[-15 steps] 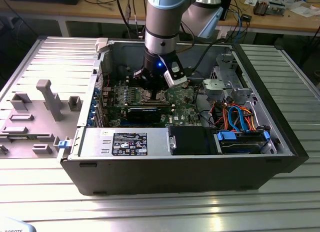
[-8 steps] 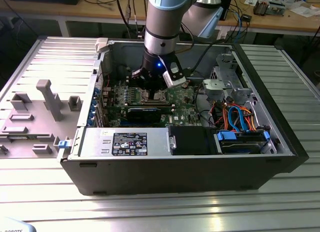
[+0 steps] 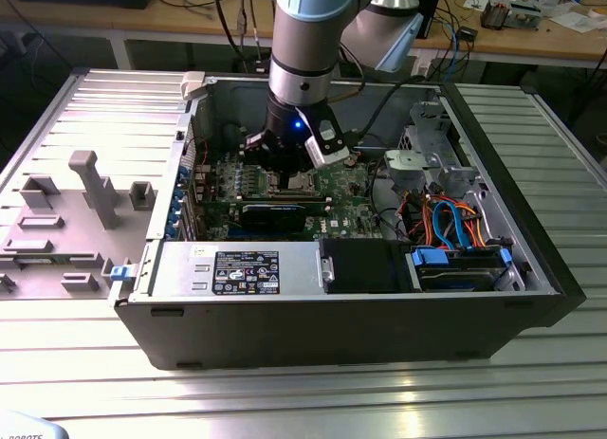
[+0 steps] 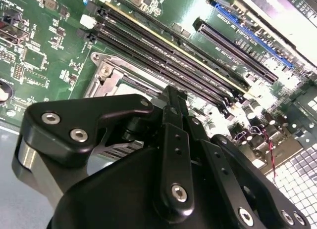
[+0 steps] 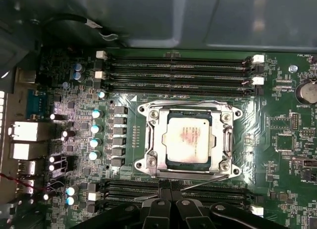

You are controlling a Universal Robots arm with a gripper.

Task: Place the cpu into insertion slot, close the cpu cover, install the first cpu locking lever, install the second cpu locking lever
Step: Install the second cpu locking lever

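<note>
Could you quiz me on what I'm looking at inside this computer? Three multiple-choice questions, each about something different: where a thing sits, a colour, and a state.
1. Where is the cpu?
A. On the grey tray outside the case
B. Seated in the insertion slot
C. Lying on the drive cage

2. What colour is the circuit board around the insertion slot?
A. Green
B. Red
C. White

3. How does the cpu cover stand?
A. Removed from the board
B. Raised upright
C. Lying flat around the cpu

Answers:
1 B: in the first wrist view the cpu lies inside the insertion slot.
2 A: the circuit board is green.
3 C: the cpu cover frames the chip, lying flat, with the gripper close beside the slot's edge.
</note>
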